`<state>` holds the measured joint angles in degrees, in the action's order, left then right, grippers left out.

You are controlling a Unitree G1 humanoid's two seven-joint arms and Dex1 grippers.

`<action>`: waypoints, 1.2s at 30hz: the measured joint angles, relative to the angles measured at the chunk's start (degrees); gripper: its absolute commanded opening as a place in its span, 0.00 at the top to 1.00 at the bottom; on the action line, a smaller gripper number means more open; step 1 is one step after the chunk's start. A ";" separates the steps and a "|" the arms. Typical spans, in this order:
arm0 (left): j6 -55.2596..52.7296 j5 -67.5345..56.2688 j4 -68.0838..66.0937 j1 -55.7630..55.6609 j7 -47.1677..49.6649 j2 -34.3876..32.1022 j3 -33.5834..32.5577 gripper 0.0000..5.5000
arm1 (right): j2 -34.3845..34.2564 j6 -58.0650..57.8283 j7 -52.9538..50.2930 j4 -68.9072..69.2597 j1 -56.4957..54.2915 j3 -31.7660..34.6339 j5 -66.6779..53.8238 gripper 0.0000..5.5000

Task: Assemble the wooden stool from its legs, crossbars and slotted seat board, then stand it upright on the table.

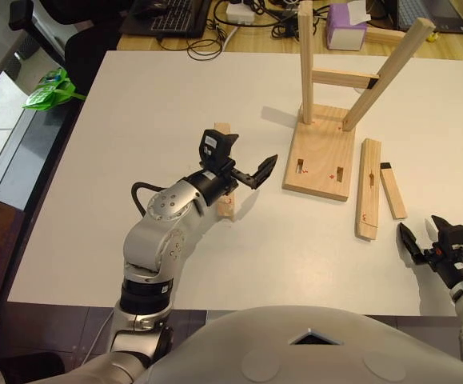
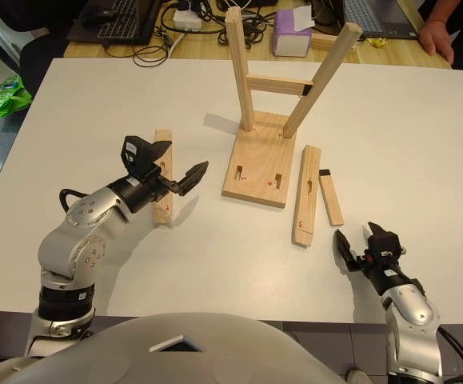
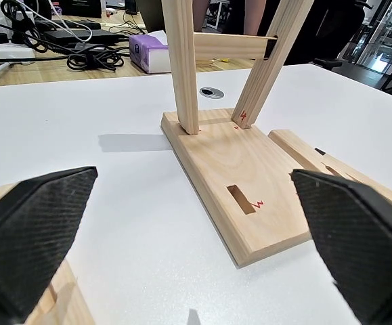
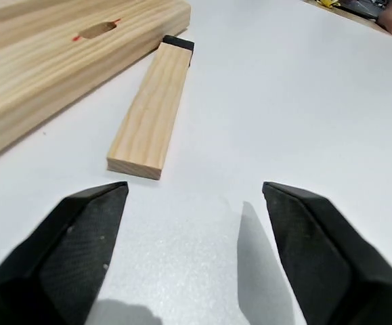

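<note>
The slotted seat board (image 1: 319, 164) lies flat on the white table. Two legs (image 1: 305, 60) stand in its far slots, joined by a crossbar (image 1: 343, 78); the two near slots (image 3: 242, 199) are bare. Right of the board lie a loose leg (image 1: 367, 188) and a short crossbar (image 4: 151, 112) with a black end. Another loose leg (image 2: 164, 172) lies left of the board, partly under my left gripper (image 1: 249, 154), which hovers open above it, pointing at the board. My right gripper (image 2: 353, 237) is open and holds nothing, just above the table, near the short crossbar's near end.
Beyond the table's far edge sit a purple tissue box (image 1: 345, 26), a keyboard (image 1: 171, 12) and tangled cables (image 2: 147, 48). A person's hand (image 2: 435, 36) rests at the far right. A green bag (image 1: 47, 88) lies off the table's left side.
</note>
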<state>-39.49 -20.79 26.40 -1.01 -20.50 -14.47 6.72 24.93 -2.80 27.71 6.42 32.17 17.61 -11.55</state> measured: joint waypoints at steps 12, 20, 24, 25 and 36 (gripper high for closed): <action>0.31 -0.17 0.07 -0.02 1.17 1.35 -0.78 0.02 | 0.95 -36.68 -3.85 11.11 -11.34 -0.15 -15.04 0.33; 0.81 -0.08 -0.12 -0.11 1.28 1.65 -0.80 0.02 | 3.15 -45.32 -10.13 11.44 -19.03 -1.68 -10.63 0.33; 0.89 -0.08 -0.14 -0.11 1.26 1.67 -0.78 0.02 | 3.15 -47.77 -10.57 11.83 -20.03 -1.89 -10.36 0.33; 0.90 -0.08 -0.17 -0.12 1.26 1.66 -0.78 0.02 | 3.12 -48.37 -10.58 11.80 -20.47 -1.87 -10.47 0.33; 1.00 -0.08 -1.70 -2.79 0.25 1.74 0.13 0.02 | -0.13 -56.09 -15.85 -1.40 -37.58 -4.19 -8.76 0.33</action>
<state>-38.49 -20.87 24.70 -3.80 -20.25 -12.73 6.85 24.80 -58.89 11.86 5.02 -5.41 13.42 -20.30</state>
